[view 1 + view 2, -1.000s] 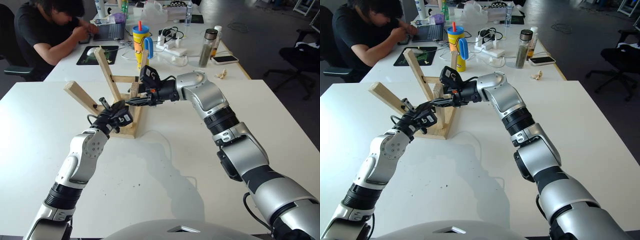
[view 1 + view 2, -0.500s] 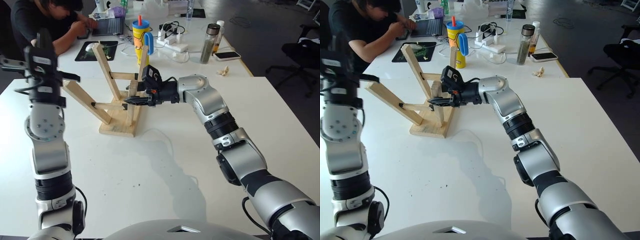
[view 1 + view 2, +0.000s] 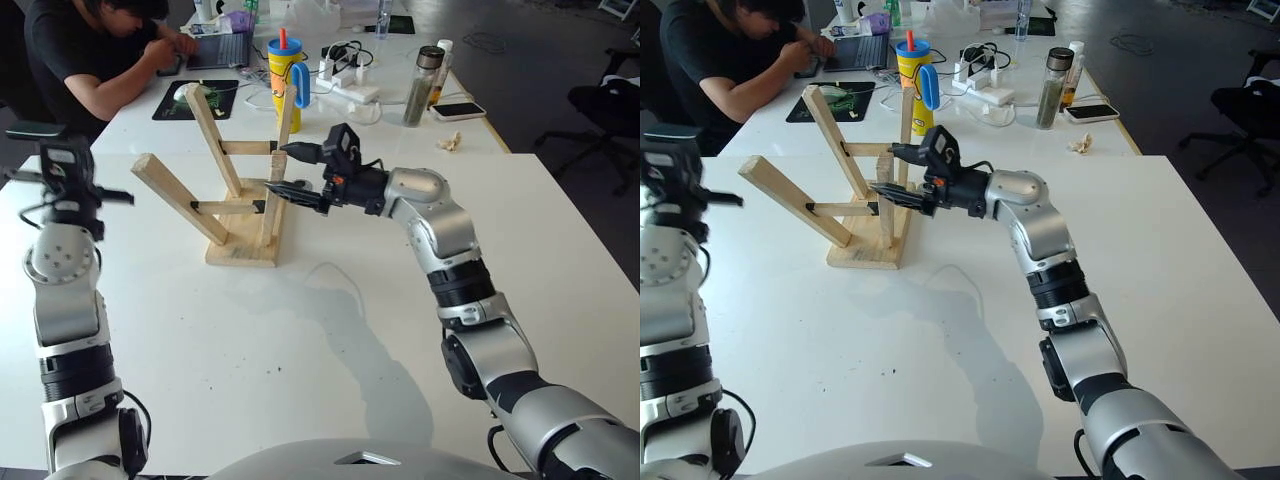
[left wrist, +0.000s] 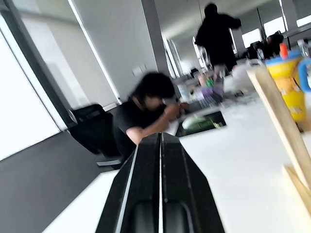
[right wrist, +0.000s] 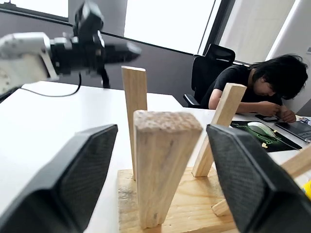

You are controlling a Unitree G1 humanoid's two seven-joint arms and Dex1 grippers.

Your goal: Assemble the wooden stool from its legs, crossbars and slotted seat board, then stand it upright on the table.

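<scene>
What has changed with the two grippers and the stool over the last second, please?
The left gripper came away from the stool and rose off to the robot's left, fingers shut. The right gripper, which looked shut against a leg before, has opened and now straddles that leg. The stool stayed upside down on its seat board.

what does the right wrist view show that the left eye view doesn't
Right wrist view adds: the rough end face of the leg, with gaps to both pads of the open right gripper. Left eye view adds: the yellow cup and bottle on the far table. Shared: the upturned stool, its seat board flat on the table.
</scene>
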